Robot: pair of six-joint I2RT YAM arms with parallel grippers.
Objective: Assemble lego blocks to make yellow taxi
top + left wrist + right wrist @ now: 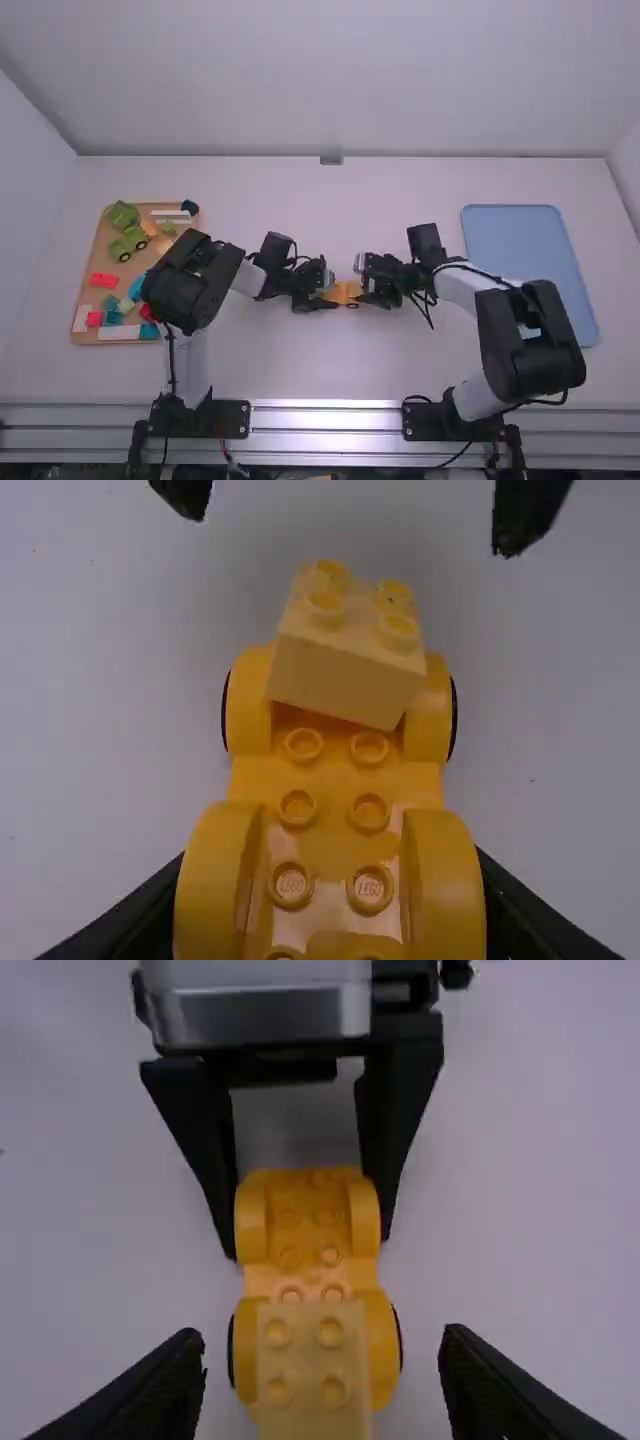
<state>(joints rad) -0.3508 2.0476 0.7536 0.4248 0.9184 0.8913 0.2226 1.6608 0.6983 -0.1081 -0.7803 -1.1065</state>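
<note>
White table (330,370), middle: left gripper (309,1245) clamps the yellow chassis (335,820); right gripper (320,1343) stands partly open, empty. The pale block (345,680), crooked on the chassis's right end, could tip if nudged.

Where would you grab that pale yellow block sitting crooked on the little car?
I'd pinch the pale yellow block by two opposite flat side walls, coming from above, where nothing covers its four studs. It sits askew on the yellow car base, so the grip should turn to match.
</note>
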